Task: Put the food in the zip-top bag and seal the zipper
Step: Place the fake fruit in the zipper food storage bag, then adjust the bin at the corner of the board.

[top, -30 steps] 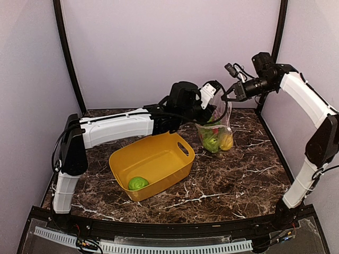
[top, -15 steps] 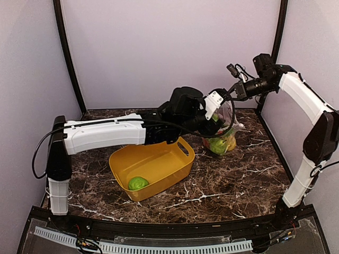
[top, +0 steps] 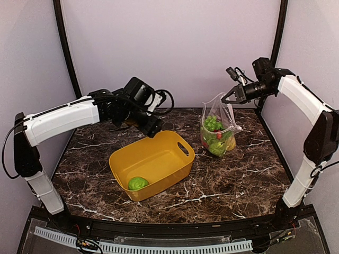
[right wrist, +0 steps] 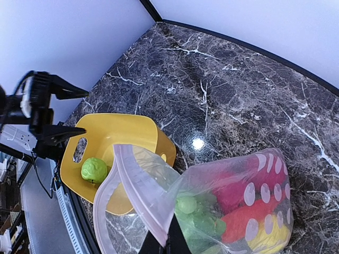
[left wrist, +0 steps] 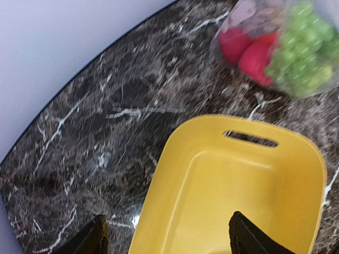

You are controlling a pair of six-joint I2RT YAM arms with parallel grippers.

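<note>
Right now your right gripper [top: 229,99] is pinched on the mouth of the zip-top bag [top: 225,119], which stands on the marble table [top: 238,180] with food [top: 213,125] inside. Your left gripper [left wrist: 168,235] — jaws apart, empty — hangs over the yellow tub [top: 175,136], where one green round toy fruit [top: 137,183] lies.

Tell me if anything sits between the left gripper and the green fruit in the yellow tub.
Nothing visible does. The left gripper hangs open by the far rim of the yellow tub; the green fruit lies uncovered in its near corner. Only the wall beside it might crowd the grasp.
</note>
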